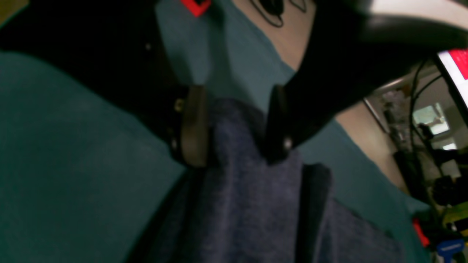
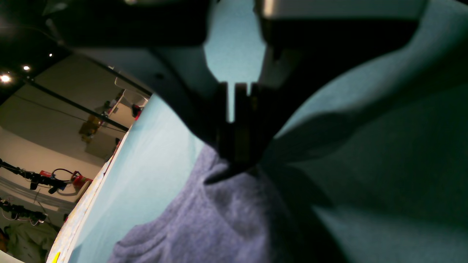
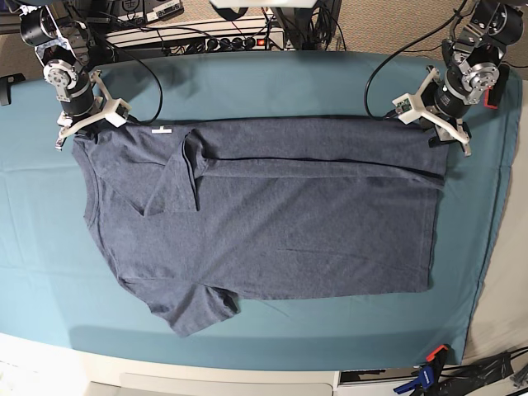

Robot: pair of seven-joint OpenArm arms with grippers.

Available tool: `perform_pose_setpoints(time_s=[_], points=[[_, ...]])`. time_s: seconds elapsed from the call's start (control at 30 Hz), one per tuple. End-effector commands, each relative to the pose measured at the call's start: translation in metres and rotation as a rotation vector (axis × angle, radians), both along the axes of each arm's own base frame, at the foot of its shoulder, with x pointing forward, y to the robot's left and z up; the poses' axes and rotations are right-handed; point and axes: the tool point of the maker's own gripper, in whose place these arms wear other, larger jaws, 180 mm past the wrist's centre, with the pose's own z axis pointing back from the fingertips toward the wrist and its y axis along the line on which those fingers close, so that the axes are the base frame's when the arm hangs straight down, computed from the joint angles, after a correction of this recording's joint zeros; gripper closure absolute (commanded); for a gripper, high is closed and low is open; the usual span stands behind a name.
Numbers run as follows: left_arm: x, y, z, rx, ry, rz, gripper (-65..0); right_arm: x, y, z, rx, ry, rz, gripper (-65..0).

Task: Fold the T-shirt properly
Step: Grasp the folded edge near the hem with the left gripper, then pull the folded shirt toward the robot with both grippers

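Observation:
The slate-blue T-shirt (image 3: 289,223) lies spread flat on the teal tablecloth (image 3: 272,82), its far long edge folded over and one sleeve (image 3: 177,177) turned inward. My right gripper (image 3: 70,136) is at the shirt's far left corner. In the right wrist view it (image 2: 237,160) is shut, pinching a peak of the T-shirt (image 2: 219,219). My left gripper (image 3: 445,140) is at the far right corner. In the left wrist view its fingers (image 1: 193,124) stand apart, the gripper (image 1: 234,159) open, with the T-shirt's (image 1: 248,204) edge lying between them.
A small white tag (image 3: 161,129) lies by the collar. Power strips and cables (image 3: 206,37) run behind the table's far edge. Clamps (image 3: 425,379) sit at the near right corner. The table drops off at the right edge (image 3: 503,247).

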Motion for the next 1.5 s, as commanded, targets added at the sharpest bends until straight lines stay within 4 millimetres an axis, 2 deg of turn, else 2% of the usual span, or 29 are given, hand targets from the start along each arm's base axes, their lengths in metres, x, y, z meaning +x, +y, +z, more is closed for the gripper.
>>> perform_pose_setpoints(time_s=[0.0,0.2,0.5,0.83,0.97,1.23,1.47], points=[[-0.005,0.006,-0.003,0.017,0.032,0.003,-20.0,0.009,-0.002,0.012,-0.019,-0.036,0.021,0.0],[-0.005,0.006,-0.003,0.006,0.036,0.008,0.0,0.012,0.000,0.015,-0.029,-0.056,0.044,0.0],[-0.007,0.004,-0.004,-0.026,0.050,0.024,0.0,0.013,-0.002,0.016,-0.032,-0.065,0.031,0.0],[-0.009,0.018,-0.002,0.002,0.077,0.042,0.0,0.007,-0.005,0.014,-0.048,-0.052,0.025,0.0],[-0.012,0.015,-0.001,-0.020,0.090,0.060,0.0,-0.007,-0.007,0.007,-0.076,-0.016,0.041,0.0],[-0.031,-0.009,0.008,-0.060,0.100,0.012,0.0,-0.033,-0.008,-0.003,-0.114,0.022,0.067,0.0],[-0.038,-0.006,0.007,-0.037,0.118,0.027,0.0,-0.046,-0.010,-0.007,-0.136,0.043,0.076,0.0]])
